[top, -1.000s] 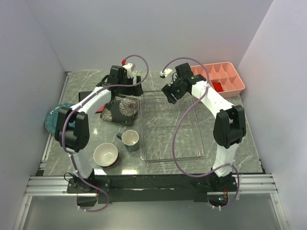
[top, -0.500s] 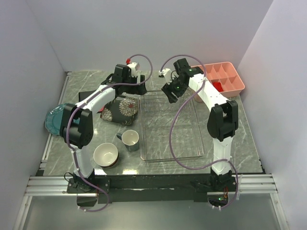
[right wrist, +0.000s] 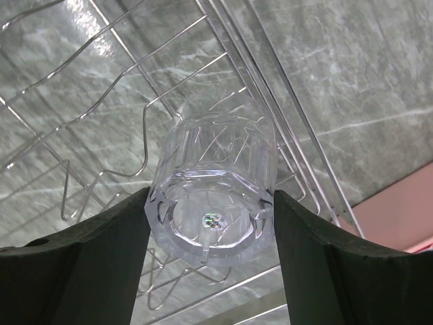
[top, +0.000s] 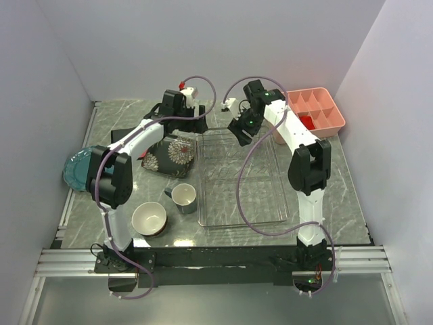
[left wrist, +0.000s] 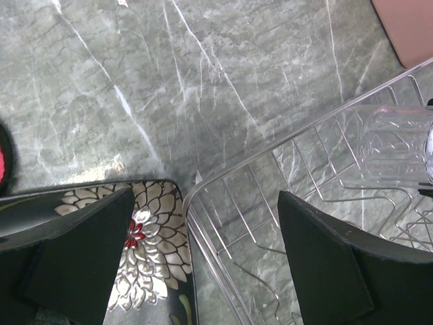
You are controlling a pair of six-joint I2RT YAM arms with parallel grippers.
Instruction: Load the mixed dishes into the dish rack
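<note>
The right gripper is clamped on a clear glass, pads on opposite sides of it, over the far end of the rack, at about 12 o'clock of the rack's middle. The thick base seems to face the wrist and the mouth the wires, though I cannot tell if the rim touches them. The glass is light, stiff, smooth and breakable, so it could slip or chip on metal. A side grip low on the wall suits it, and it wants a soft set-down.

The left gripper hangs with jaws wide and nothing between them, above the rack's far-left corner and the edge of the flowered plate.

The plate lies at 9 o'clock of the rack, just beside its wall. The mug and bowl stand at 8 o'clock, near each other. The pink tray sits at 2 o'clock.

The wire prongs crowd the glass below, and the two wrists are near each other at the far end. The near half of the rack holds nothing and gives the most room
</note>
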